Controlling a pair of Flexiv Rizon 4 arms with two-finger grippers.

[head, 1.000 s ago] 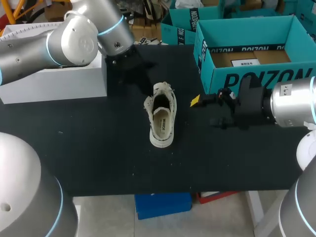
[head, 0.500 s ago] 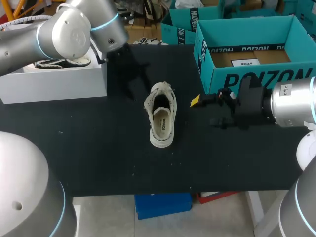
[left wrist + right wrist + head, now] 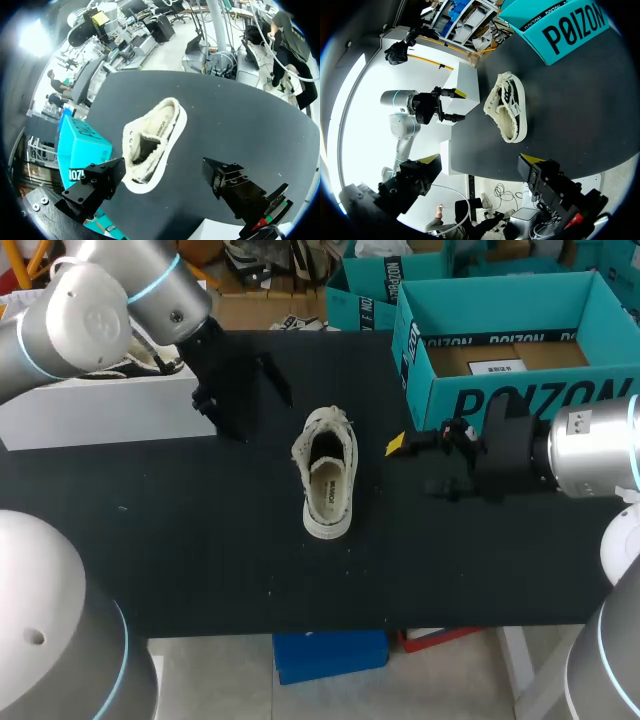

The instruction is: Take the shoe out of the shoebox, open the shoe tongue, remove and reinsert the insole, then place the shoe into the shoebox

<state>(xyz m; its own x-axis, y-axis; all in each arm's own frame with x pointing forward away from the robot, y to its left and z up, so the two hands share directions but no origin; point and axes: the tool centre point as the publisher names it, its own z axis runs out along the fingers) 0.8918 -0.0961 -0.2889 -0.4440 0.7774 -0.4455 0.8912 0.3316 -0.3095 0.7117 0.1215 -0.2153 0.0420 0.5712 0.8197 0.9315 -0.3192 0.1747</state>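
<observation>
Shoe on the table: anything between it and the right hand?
Nothing visible. Only bare black table lies between the open right hand and the cream low-top shoe.

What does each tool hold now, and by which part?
Nothing is held. The left tool and the right tool are open; the shoe lies free on the table.

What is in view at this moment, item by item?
shoe: one, cream, mid-table, opening up, untouched
shoebox: one, teal, open, table's far right
white box: one, white, table's far left
table: one, black, under everything
left gripper: one, black, open, near the white box, shoe ahead of it
right gripper: one, black with yellow tips, open, in front of the shoebox
</observation>
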